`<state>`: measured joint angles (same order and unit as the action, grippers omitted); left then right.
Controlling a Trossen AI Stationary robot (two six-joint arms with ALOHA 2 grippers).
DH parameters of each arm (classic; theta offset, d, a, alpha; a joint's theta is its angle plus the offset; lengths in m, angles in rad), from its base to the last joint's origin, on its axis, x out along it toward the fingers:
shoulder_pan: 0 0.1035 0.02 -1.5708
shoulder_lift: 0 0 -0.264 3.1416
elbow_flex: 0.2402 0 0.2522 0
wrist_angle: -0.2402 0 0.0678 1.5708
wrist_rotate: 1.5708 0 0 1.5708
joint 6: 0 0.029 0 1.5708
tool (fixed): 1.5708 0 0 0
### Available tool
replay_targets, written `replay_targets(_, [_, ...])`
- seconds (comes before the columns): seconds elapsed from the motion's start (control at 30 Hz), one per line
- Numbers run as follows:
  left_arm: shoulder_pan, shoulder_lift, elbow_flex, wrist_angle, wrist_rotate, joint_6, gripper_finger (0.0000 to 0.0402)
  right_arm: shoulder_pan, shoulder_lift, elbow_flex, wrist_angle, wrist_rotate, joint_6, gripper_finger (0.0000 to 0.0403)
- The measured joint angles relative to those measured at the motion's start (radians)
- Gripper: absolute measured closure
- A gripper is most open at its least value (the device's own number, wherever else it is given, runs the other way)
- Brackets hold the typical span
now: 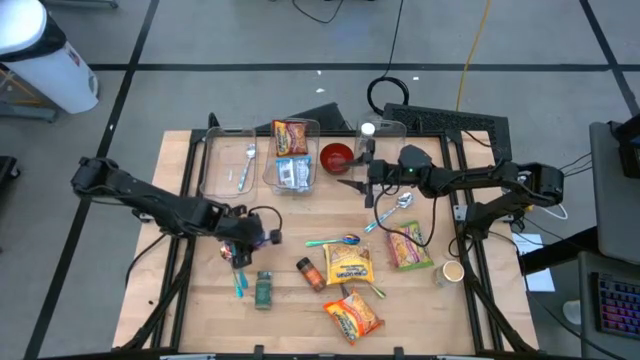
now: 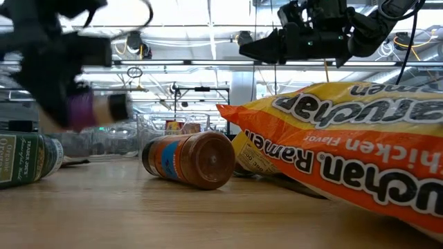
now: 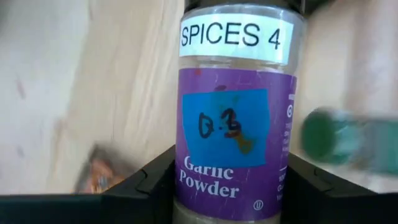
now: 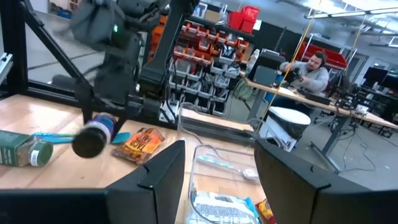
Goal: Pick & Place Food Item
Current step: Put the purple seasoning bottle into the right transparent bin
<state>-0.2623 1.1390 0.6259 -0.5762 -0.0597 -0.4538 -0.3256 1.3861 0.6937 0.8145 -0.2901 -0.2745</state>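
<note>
Left gripper is seen left of centre in the high view, clamped on the garlic powder jar. In the left wrist view the jar, labelled "SPICES 4" with a purple label and a blue tag, is held between the two dark fingers, pads against its sides. In the low view the jar is seen at upper left, clear of the table.

Right gripper is held above the red bowl, upper centre of the high view. Its fingers are spread apart in the right wrist view, nothing seen between them.

On the table, high view:
- green-capped spice jar, lying lower left of centre, just beside a teal utensil
- orange spice jar, lying on its side near centre
- ramen packs, lower centre
- another pack, right of centre
- clear bins at upper centre; food packets in the second bin

A seated person is seen in the room at upper right of the right wrist view.
</note>
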Motion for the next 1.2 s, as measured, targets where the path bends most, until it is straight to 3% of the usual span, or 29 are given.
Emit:
replay_targets(0.27, [0.029, -0.079, 0.072, 0.021, -0.166, 0.141, 0.0195, 0.013, 0.0, 0.0, 0.038, -0.003, 0.051, 0.0218])
replay_targets(0.47, [0.126, -0.085, 0.072, 0.104, -0.145, 0.258, 0.0193, 0.063, 0.0, 0.001, 0.043, -0.081, 0.047, 0.0218])
replay_targets(0.8, [0.261, -0.078, 0.073, 0.227, -0.123, 0.433, 0.0193, 0.098, 0.0, 0.019, 0.034, -0.079, 0.065, 0.0215])
replay_targets(1.2, [0.331, 0.002, 0.074, 0.404, -0.069, 0.557, 0.0193, 0.098, 0.021, 0.021, 0.046, -0.068, 0.107, 0.0134])
